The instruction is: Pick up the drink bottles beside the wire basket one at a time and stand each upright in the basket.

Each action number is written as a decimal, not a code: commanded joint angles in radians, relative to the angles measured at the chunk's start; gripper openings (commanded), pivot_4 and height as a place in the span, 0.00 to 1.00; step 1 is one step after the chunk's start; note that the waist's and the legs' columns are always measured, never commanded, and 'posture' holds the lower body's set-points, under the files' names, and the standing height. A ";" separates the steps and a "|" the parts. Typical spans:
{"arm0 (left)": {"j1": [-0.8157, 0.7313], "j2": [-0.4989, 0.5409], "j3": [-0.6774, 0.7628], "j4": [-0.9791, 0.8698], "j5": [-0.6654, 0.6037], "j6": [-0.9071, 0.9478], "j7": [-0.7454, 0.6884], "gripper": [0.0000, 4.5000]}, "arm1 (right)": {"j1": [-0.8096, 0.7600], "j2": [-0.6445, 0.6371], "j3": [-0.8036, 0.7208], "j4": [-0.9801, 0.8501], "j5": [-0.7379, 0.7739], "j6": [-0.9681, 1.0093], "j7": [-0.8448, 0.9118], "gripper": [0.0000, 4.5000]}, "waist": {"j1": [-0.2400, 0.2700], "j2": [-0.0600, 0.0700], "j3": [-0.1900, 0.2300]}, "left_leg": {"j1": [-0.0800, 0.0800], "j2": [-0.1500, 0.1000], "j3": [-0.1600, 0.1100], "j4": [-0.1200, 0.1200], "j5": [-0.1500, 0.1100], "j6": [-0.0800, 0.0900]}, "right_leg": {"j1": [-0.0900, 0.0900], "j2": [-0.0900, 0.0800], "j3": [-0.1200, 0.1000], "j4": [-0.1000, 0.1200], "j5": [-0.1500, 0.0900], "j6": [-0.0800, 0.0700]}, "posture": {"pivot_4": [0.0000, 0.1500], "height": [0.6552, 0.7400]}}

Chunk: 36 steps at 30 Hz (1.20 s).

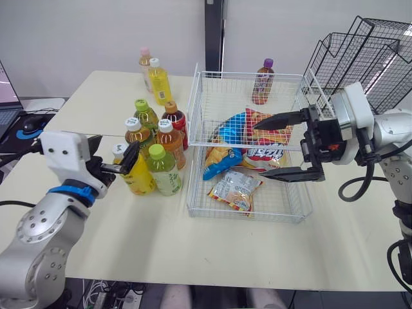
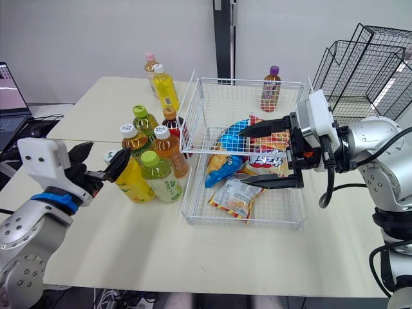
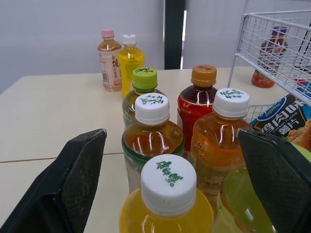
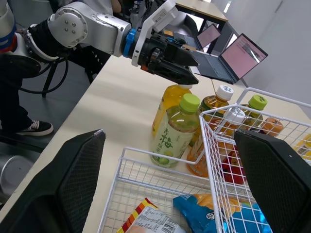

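Left claw (image 1: 123, 161), spread wide, straddles the yellow drink bottle (image 1: 138, 181) for a grip; right claw (image 1: 259, 150) hangs parted above the wire basket (image 1: 244, 216).

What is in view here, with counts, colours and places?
table: one, cream, underneath everything
wire basket: one, white, mid-table
snack packets: several, blue, red, yellow, in basket
clustered bottles: six, green, white, orange caps, left of basket
far bottles: two, pink and white caps, table's far edge
purple-capped bottle: one, brown drink, behind basket
wire racks: at least two, black, far right
laptops: two, far left
left gripper: open, black, at yellow bottle's cap
right gripper: open, black, over basket
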 commanded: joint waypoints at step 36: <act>-0.029 0.078 0.044 0.007 0.005 0.004 -0.152 0.30 | 0.008 -0.021 -0.089 -0.057 0.022 0.048 -0.077 1.00 | 0.000 -0.001 0.001 | -0.001 0.001 -0.001 -0.001 0.000 0.000 | -0.002 0.001 0.001 -0.001 0.000 0.000 | 1.00 0.69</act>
